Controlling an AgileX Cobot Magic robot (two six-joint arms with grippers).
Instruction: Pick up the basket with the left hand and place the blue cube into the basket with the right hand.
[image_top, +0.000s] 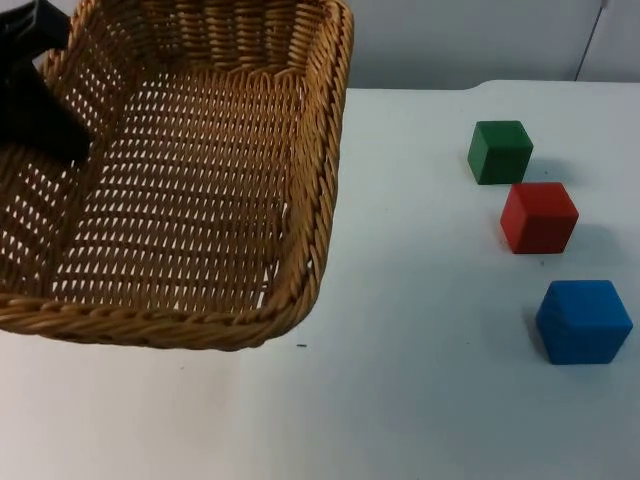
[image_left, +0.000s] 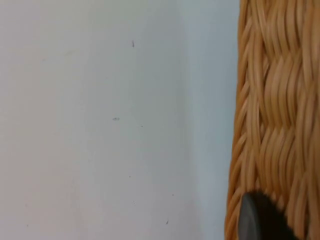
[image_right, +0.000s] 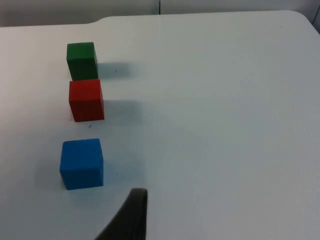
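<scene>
Blue cube (image_top: 584, 321) sat nearest on the white table (image_top: 420, 400), behind it a red cube (image_top: 539, 217), then a green cube (image_top: 500, 151). Alongside, the left gripper (image_top: 40, 110) clasped the wicker basket (image_top: 200, 180) by its rim. From the right wrist, a fingertip of the right gripper (image_right: 131, 215) stood near the blue cube; whether it was clenched or released I cannot tell.

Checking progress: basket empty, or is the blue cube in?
Empty. The basket shows bare weave inside; the blue cube sits on the table beside the red cube and green cube.

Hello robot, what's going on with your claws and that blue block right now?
Left claw on basket rim, lifted. Right claw near blue cube, not touching. Path clear.
</scene>
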